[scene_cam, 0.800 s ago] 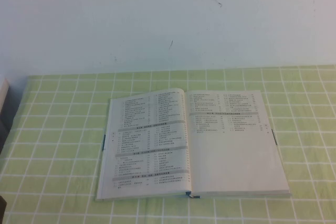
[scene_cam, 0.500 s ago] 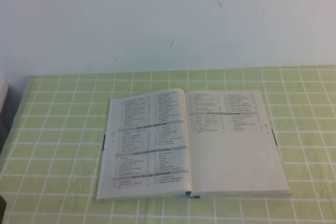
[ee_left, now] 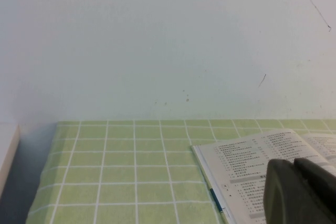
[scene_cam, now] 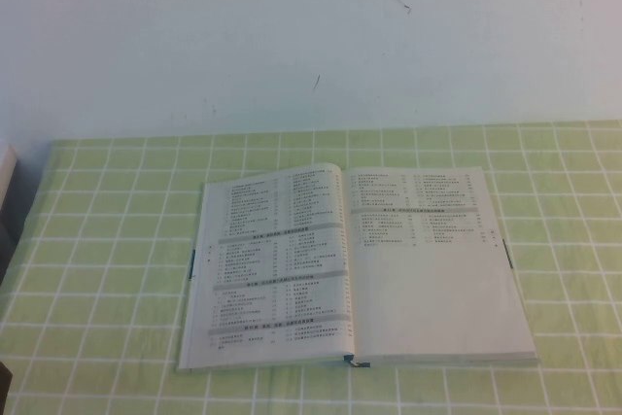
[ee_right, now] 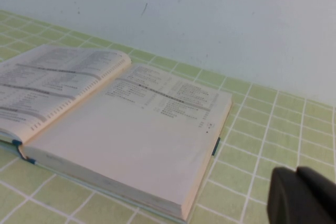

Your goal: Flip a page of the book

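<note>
You see the book [scene_cam: 356, 267] lying open and flat on the table [scene_cam: 107, 269], which is covered by a green cloth with a white grid, in front of a plain pale wall [scene_cam: 311, 36]. In the high view it sits at the middle of the table, a little toward your right, with its spine running from the wall side toward the robot. The left-hand page is filled with columns of small black print broken by grey heading bands; the right-hand page carries print only in its far part and is blank white nearer the robot. A thin dark-blue cover edge shows at the near end of the spine and along both outer sides.

Only a dark bit of the left arm appears in the high view, at the bottom left corner. The left gripper [ee_left: 302, 192] shows in its own wrist view, as a dark rounded shape at the corner of the picture, in front of the book's left page; you cannot tell from this whether its fingers are spread or together. The right gripper [ee_right: 303, 196] shows likewise in its wrist view, low beside the book's right outer edge and apart from it; its fingers are pressed together on nothing, though only their dark tip is visible. A pale object [scene_cam: 6, 174], probably a box, stands at the table's far left edge.
</note>
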`<state>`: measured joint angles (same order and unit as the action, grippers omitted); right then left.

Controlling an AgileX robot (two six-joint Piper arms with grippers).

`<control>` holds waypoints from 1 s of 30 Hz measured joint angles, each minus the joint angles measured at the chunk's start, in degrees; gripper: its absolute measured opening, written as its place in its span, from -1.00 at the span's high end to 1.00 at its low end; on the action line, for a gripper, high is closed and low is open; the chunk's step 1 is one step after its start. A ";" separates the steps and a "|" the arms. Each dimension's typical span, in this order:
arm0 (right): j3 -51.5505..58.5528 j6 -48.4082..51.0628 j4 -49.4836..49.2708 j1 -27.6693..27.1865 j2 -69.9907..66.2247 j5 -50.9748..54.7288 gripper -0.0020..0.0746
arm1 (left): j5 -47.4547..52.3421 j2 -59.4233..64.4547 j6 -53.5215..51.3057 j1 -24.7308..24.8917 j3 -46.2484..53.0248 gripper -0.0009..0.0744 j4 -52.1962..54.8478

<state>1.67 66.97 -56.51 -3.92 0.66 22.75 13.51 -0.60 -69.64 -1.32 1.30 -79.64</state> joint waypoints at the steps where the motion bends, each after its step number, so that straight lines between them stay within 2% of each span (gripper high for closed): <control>1: 0.00 0.00 0.00 0.00 0.00 0.00 0.96 | 0.00 0.00 0.00 0.00 0.00 0.99 0.00; 6: 0.00 0.00 -0.13 0.00 0.00 0.00 0.96 | 0.00 0.00 0.00 0.00 0.00 0.99 0.00; 9: 0.00 0.00 -4.38 0.00 0.00 0.13 0.96 | -0.10 0.00 0.00 0.00 0.00 0.99 -1.49; 11: 0.00 0.00 -10.06 0.00 0.00 0.59 0.96 | -0.10 0.00 0.00 0.00 0.00 0.99 -5.14; 16: 0.00 -0.35 -32.30 0.00 0.00 1.17 0.96 | -0.91 0.00 0.33 0.00 0.00 0.99 -16.40; 19: 0.00 -0.35 -38.79 0.00 0.00 -1.45 0.96 | -1.19 0.00 0.99 0.00 0.00 0.99 -18.03; 26: 0.00 -0.35 -41.61 0.00 0.00 -10.80 0.96 | -1.08 0.00 7.08 0.00 0.00 0.99 -18.39; 30: 0.00 -0.35 -42.10 0.00 0.00 -12.76 0.96 | -1.20 0.00 7.70 0.00 0.00 0.99 -18.48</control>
<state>1.67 66.62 -98.61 -3.92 0.66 9.99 12.32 -0.60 -61.94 -1.32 1.30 -98.13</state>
